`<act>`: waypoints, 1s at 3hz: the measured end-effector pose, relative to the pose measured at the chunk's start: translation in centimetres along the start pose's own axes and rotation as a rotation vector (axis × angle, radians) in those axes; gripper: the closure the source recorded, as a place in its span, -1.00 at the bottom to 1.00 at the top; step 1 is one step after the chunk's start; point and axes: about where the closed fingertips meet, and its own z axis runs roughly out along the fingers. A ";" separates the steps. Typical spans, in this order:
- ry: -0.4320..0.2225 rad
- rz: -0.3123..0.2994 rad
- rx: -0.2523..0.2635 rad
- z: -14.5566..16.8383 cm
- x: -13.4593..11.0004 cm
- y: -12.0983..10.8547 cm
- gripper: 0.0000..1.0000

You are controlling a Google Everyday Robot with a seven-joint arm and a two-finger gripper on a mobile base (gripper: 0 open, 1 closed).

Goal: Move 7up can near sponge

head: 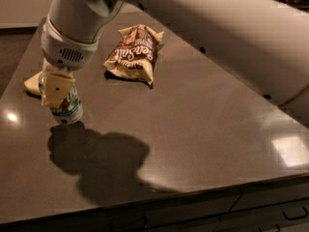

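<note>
The 7up can [70,110], white and green, is held just above the dark table at the left, tilted slightly. My gripper [57,90] comes down from above and is shut on the can's upper part, with a cream finger pad across its front. The pale yellow sponge [33,83] lies just left of and behind the can, mostly hidden by the gripper; only its left corner shows. The can is close beside the sponge.
A brown-and-cream snack bag [135,54] lies behind and to the right of the can. My white arm spans the top of the view. The table's front edge [193,195] runs along the bottom, with drawers below.
</note>
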 end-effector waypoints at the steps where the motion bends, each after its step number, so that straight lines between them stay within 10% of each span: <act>1: 0.016 0.025 -0.010 2.1 -0.8 -2.4 1.00; 3: 0.048 0.057 0.002 4.7 -0.2 -6.0 0.68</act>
